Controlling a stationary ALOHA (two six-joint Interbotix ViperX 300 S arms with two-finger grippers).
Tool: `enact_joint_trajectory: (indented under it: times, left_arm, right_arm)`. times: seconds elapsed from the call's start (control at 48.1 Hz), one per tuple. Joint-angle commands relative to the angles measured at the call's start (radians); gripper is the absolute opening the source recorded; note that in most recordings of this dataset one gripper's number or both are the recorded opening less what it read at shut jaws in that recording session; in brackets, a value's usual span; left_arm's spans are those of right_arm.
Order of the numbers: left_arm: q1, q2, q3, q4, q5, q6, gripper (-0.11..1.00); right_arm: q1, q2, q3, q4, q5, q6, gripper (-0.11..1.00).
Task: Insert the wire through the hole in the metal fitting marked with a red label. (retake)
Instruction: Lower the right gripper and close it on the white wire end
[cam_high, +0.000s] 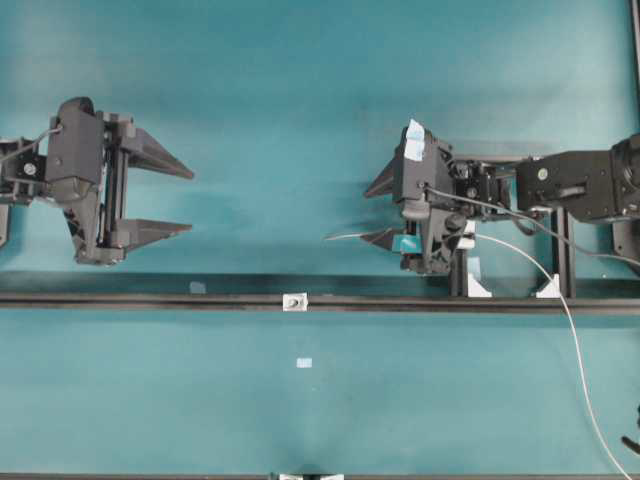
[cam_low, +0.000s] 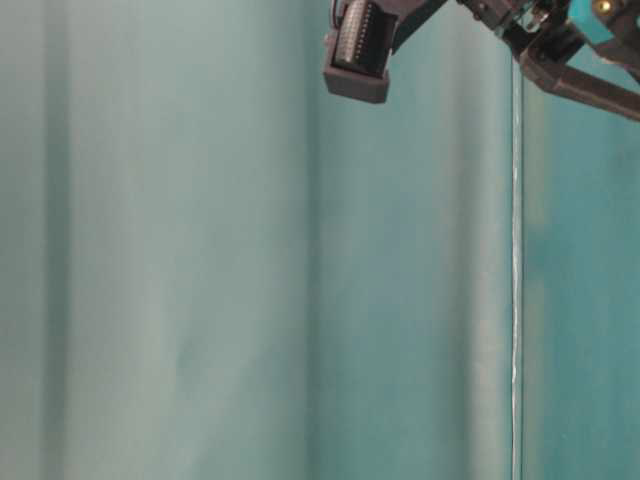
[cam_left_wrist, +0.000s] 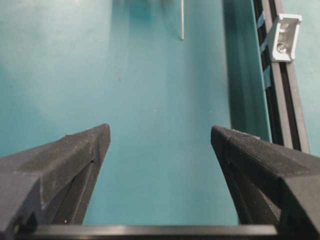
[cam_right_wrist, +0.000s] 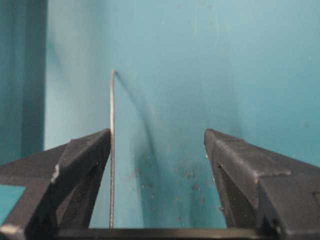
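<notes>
Two grippers stand with jaws spread wide, and neither has a hold on anything. Taking the black rail (cam_high: 150, 299) that crosses the teal table (cam_high: 300, 100) as the landmark, the metal fitting (cam_high: 294, 301) sits on it near its middle, a small silvery tab whose hole is too small to make out from overhead. The left gripper (cam_high: 180, 200) hangs above the rail's left stretch, well apart from the fitting, with nothing between its fingers. The right gripper (cam_high: 380, 212) is above the rail's right stretch, and the wire (cam_high: 572, 330) runs from the table's lower right corner, across the rail, up to it. In the right wrist view the wire lies between the open jaws, right against the inner face of the left-hand finger (cam_right_wrist: 75, 160), its free tip poking out well past the fingertips — whether it touches that finger cannot be told. The step in hand looks like securing the wire, so the close should catch it squarely between the pads, not pinch it at one edge. Only a short length should stay free ahead of the fingertips, since a long, thin end would droop and wander on the way down to the fitting.
</notes>
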Motion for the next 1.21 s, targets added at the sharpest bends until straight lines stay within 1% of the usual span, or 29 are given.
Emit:
enact_joint_trajectory:
  times: [0.0,0.666,0.77,0.811,0.853,0.874,0.895,0.978,1.061,1.123,1.186]
  left_arm:
    - [0.003,-0.003,-0.005,0.000,-0.008,-0.002,0.59]
    - [0.002,-0.005,0.000,-0.002,-0.008,-0.002,0.59]
    - [0.002,-0.003,0.000,-0.002,-0.008,-0.002,0.59]
    - [0.003,-0.003,0.000,-0.002,-0.008,-0.002,0.59]
    - [0.002,-0.003,0.000,-0.002,-0.008,-0.002,0.59]
    - [0.002,-0.003,0.000,-0.002,-0.008,-0.002,0.59]
    - [0.003,-0.003,0.000,-0.002,-0.008,-0.002,0.59]
    - [0.002,-0.003,-0.002,-0.002,-0.009,-0.002,0.59]
    - [0.002,-0.003,0.000,-0.002,-0.008,-0.002,0.59]
    - [0.002,-0.003,-0.002,-0.002,-0.008,-0.002,0.59]
    - [0.002,-0.003,-0.002,-0.002,-0.008,-0.002,0.59]
  right_arm:
    - [-0.002,-0.011,-0.014,0.003,-0.025,0.003,0.82]
    - [-0.002,-0.006,-0.012,0.002,-0.034,0.003,0.81]
    - [-0.002,-0.002,-0.017,0.003,-0.035,0.003,0.78]
    - [-0.002,0.000,-0.018,0.003,-0.035,0.003,0.74]
    - [-0.003,0.000,-0.020,0.003,-0.034,0.003,0.65]
    - [-0.003,0.000,-0.020,0.003,-0.035,0.003,0.60]
    - [-0.002,0.000,-0.020,0.002,-0.035,0.003,0.53]
    - [-0.003,0.000,-0.017,0.003,-0.035,0.003,0.29]
    - [-0.002,0.000,-0.014,0.002,-0.035,0.003,0.10]
    - [-0.002,0.000,-0.015,0.003,-0.035,0.003,0.03]
    - [-0.002,0.000,-0.017,0.002,-0.035,0.003,0.02]
